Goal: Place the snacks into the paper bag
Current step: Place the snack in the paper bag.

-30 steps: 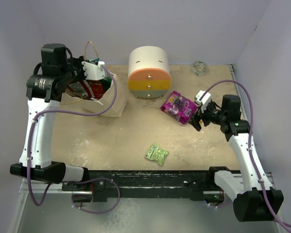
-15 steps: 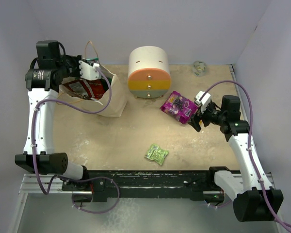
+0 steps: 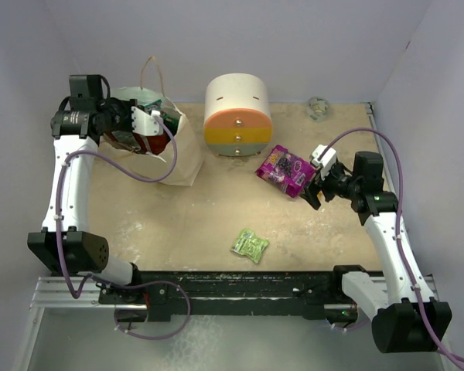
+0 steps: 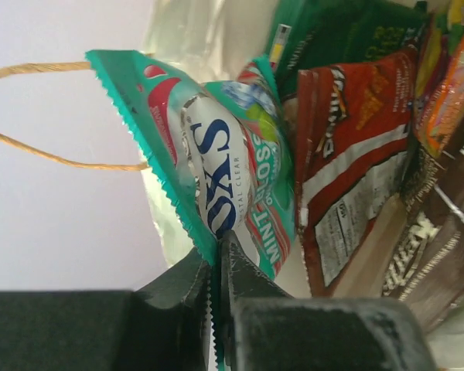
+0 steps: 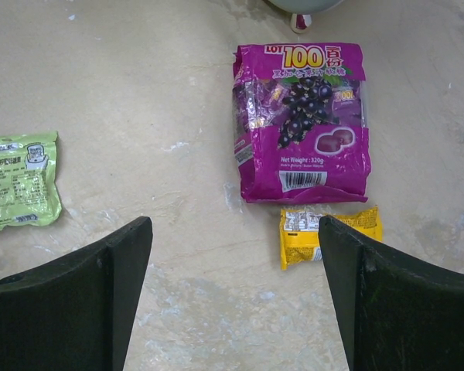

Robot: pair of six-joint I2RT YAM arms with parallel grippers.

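Far left, your L gripper (image 4: 219,267) is clenched on the serrated edge of the teal pkt (image 4: 216,162) and holds it at the mouth of the paper bag (image 3: 182,158); you can't tell how far in it sits. The bag is at the table's far-left corner, w/ one tan handle (image 3: 149,73) looping up above it. Inside, via the left wrist cam, you see a red Doritos pkt (image 4: 348,154) next to the teal one, a green pkt (image 4: 332,31) behind it, an orange pkt (image 4: 452,93) at the edge and a brown pkt (image 4: 425,255) beside the Doritos. Next over, just beside the bag, is the round white container (image 3: 237,97) w/ three pastel drawers shut, contents hidden. Nearer you, mid-table, a lime-green pkt (image 3: 250,244) lies flat on its own. Right of the container a purple pkt (image 5: 301,124) lies flat, w/ a small yellow-orange pkt (image 5: 330,232) just beside its near edge. Your R gripper (image 5: 232,228) hangs near those two, jaws spread wide, grasping nothing. At the far right edge there's a small grey-green item (image 3: 319,108), too small to ID. The table (image 3: 201,209) is tan w/ whitish smears; pale lilac walls close it in at back and both sides.
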